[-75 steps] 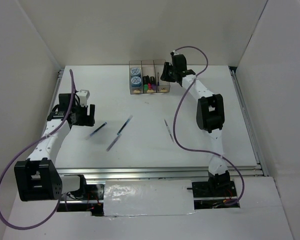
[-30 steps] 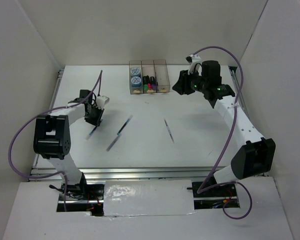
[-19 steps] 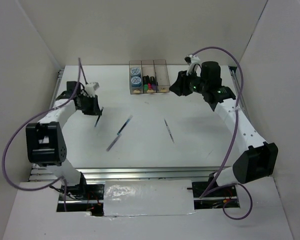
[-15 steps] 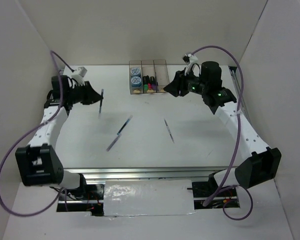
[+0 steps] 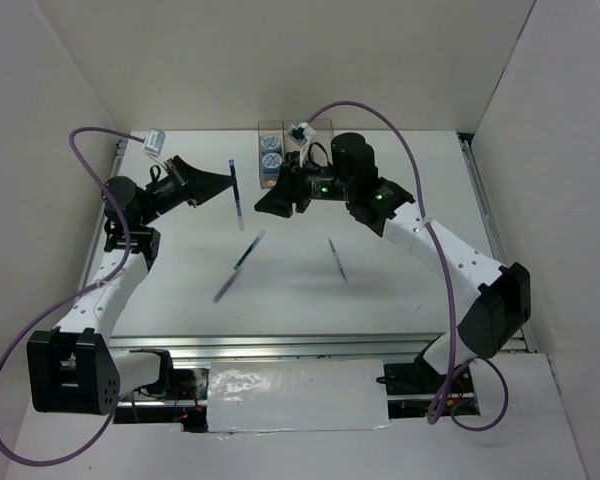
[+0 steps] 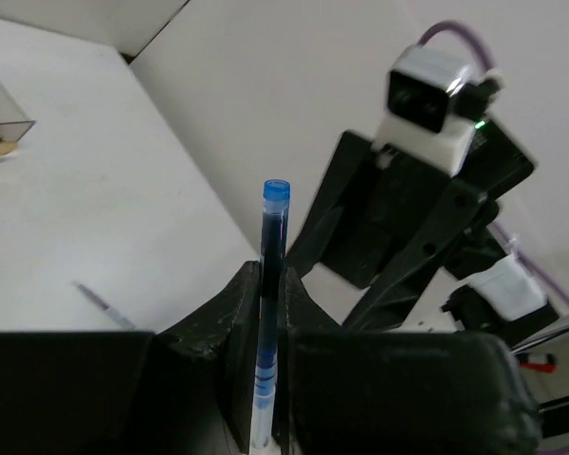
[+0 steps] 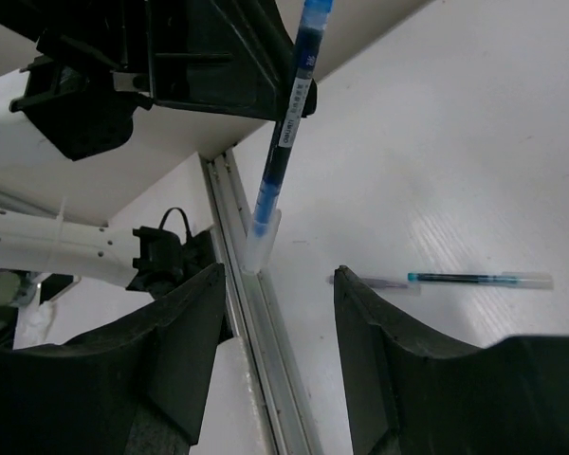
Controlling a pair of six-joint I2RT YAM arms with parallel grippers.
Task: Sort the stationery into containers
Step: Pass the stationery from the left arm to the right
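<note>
One pen held up between the two arms

Left gripper [image 5: 226,186] is clenched on a thin pen [image 6: 270,284], raised above the table and apart from the containers [image 5: 268,127]. Right gripper [image 7: 280,275] faces it with its fingers spread. If the left one opens while the right has no firm hold, the pen may fall.

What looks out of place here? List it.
One thin blue-grey pen is roughly level in the air, pinched in the left gripper, facing the open right gripper, away from the clear brownish boxes. Three more pens lie scattered on the white table.
</note>
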